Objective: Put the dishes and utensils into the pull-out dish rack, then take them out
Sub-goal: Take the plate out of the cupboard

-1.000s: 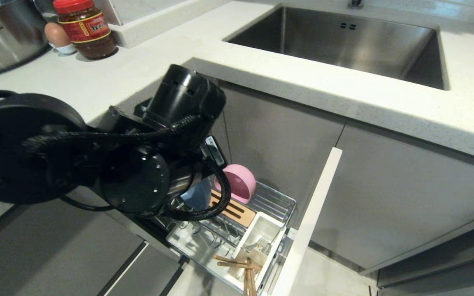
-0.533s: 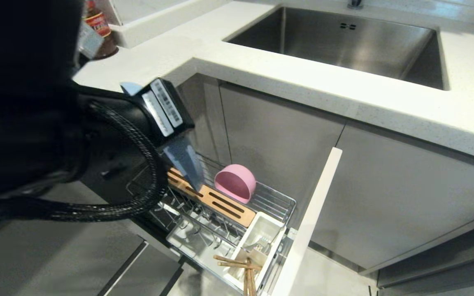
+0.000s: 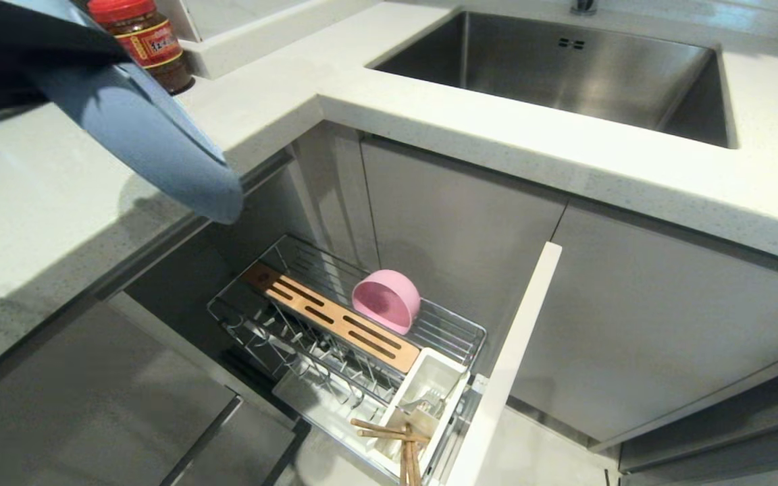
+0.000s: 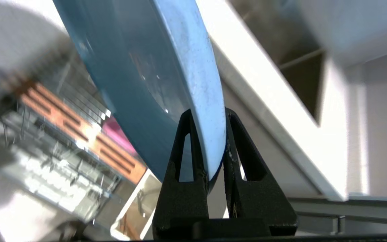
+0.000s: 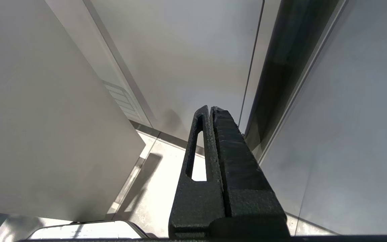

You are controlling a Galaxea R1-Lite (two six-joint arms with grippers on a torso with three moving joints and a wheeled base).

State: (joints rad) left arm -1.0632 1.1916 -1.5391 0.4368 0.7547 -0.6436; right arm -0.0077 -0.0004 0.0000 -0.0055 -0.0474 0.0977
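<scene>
Countertop (image 3: 58,196) — plate (image 3: 139,128) tilted above

no text can be read — the jar (image 3: 148,42) label's characters are too small.

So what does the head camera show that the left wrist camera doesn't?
Only the head view shows the sauce jar, the chopsticks in the white cup, and the whole rack. Only the left wrist view shows the left claw pinching the plate's rim. Both show the blue plate lifted above the rack, the pink bowl and the wooden strip.
</scene>
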